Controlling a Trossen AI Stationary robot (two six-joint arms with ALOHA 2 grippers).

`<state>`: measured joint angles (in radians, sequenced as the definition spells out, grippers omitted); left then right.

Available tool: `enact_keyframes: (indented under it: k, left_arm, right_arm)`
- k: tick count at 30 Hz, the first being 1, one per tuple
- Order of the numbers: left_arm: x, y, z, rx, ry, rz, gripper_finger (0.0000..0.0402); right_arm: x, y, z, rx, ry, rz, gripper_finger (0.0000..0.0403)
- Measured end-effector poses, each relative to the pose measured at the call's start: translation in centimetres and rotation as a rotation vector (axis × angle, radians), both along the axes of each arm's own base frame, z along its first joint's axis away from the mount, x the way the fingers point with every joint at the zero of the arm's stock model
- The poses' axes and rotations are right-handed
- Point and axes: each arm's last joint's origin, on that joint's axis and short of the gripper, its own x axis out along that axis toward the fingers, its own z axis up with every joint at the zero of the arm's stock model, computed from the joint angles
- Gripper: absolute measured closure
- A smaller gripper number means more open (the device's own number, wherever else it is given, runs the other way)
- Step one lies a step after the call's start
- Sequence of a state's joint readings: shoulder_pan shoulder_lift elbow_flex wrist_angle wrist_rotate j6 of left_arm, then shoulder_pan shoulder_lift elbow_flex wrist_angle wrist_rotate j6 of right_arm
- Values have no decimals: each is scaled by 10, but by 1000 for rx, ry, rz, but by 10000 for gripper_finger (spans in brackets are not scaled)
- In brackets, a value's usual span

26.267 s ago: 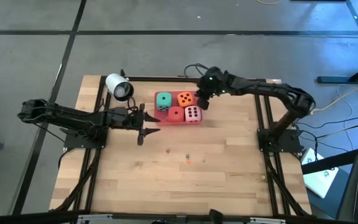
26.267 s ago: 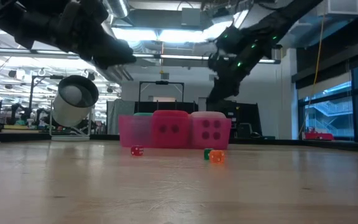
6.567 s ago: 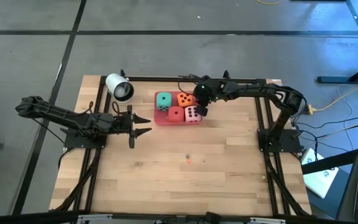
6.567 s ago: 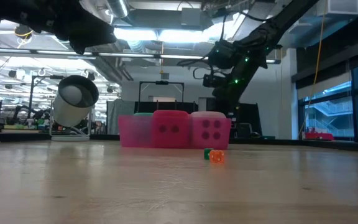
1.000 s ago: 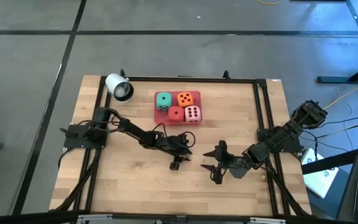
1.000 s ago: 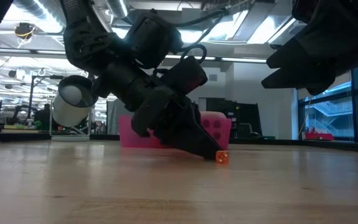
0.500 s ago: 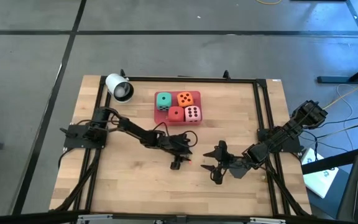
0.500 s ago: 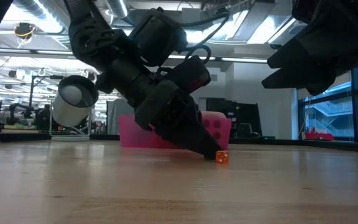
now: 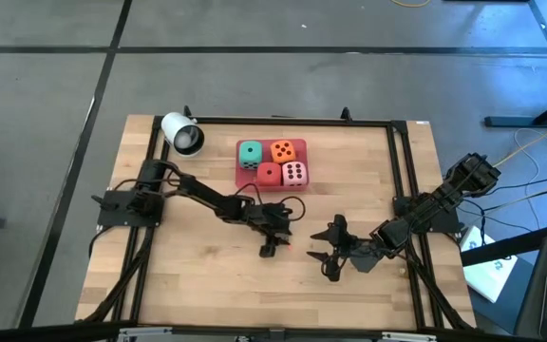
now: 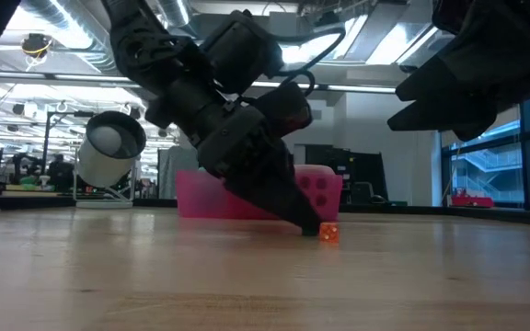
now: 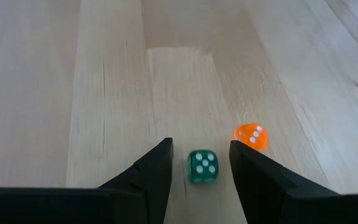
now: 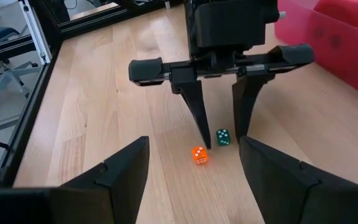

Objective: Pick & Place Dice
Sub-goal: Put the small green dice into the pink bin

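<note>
The left gripper tilts down to the table, fingers parted around a small green die. A small orange die lies beside it. The right gripper hovers open, empty.

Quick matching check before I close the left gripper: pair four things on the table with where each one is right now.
Things:
1. small green die
2. small orange die
3. big red die
4. white cup

Places:
A. on bare wood, just outside the fingers
B. on its side at the table's far left corner
C. between the open fingers of the left gripper
D. in the pink tray

Pairs: 1-C, 2-A, 3-D, 4-B
</note>
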<state>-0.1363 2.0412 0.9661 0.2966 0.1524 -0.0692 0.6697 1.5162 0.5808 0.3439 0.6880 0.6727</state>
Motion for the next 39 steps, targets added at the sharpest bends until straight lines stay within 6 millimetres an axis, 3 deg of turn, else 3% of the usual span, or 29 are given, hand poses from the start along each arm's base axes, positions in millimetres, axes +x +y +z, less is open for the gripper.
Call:
enact_keyframes:
  k: [15,32,39]
  left_arm:
    - [-4,-4,-3,0,41,0,247]
    - [-4,-4,-3,-3,47,-2,358]
    - [-4,-1,18,-4,-5,-6,369]
  right_arm:
    - [0,0,0,0,0,0,152]
    - [0,0,0,0,0,0,152]
    - [0,0,0,0,0,0,152]
